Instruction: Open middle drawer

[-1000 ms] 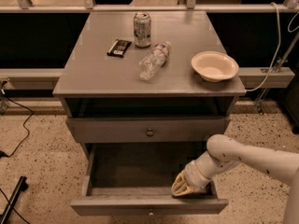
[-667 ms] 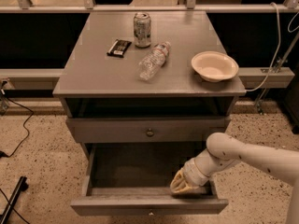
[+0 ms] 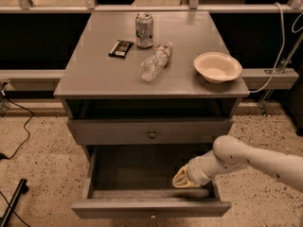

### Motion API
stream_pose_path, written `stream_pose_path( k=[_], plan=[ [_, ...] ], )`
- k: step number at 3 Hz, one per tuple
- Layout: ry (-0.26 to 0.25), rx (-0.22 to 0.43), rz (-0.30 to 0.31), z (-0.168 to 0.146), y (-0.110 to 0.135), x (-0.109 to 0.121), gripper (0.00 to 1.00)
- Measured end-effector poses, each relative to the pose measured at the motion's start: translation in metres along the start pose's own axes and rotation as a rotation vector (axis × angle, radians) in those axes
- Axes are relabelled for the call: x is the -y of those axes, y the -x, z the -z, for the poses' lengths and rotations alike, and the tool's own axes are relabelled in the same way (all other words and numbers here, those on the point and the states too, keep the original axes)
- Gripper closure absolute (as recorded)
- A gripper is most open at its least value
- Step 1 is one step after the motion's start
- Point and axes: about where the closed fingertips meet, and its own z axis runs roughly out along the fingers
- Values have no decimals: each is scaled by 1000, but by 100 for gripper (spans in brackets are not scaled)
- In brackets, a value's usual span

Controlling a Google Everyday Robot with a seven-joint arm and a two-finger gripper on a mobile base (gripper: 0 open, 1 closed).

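Observation:
The middle drawer (image 3: 151, 208) is a grey drawer with a long low front and a small knob (image 3: 152, 215). It is pulled far out at the bottom of the cabinet, showing a deep plain grey interior. My gripper (image 3: 182, 179), cream-coloured at the tip, reaches in from the right on the white arm (image 3: 255, 162). It sits inside the drawer's right front corner, just behind the front board. It holds nothing that I can see.
Above it, a taller-fronted grey drawer (image 3: 113, 131) with a round knob (image 3: 151, 134) stands slightly out. The cabinet top (image 3: 99, 74) holds a can (image 3: 144, 30), a plastic bottle (image 3: 156, 61), a dark snack packet (image 3: 120, 48) and a white bowl (image 3: 218, 67). Cables (image 3: 19, 136) lie on the floor at left.
My gripper has risen slightly inside the open drawer. The drawer stays pulled out as before.

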Motion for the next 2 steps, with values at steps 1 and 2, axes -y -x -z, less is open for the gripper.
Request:
stream_pose_path(
  k=[1, 2],
  plan=[
    [-31, -1, -22, -4, -5, 7, 100],
    [-57, 17, -40, -13, -10, 6, 100]
  ],
)
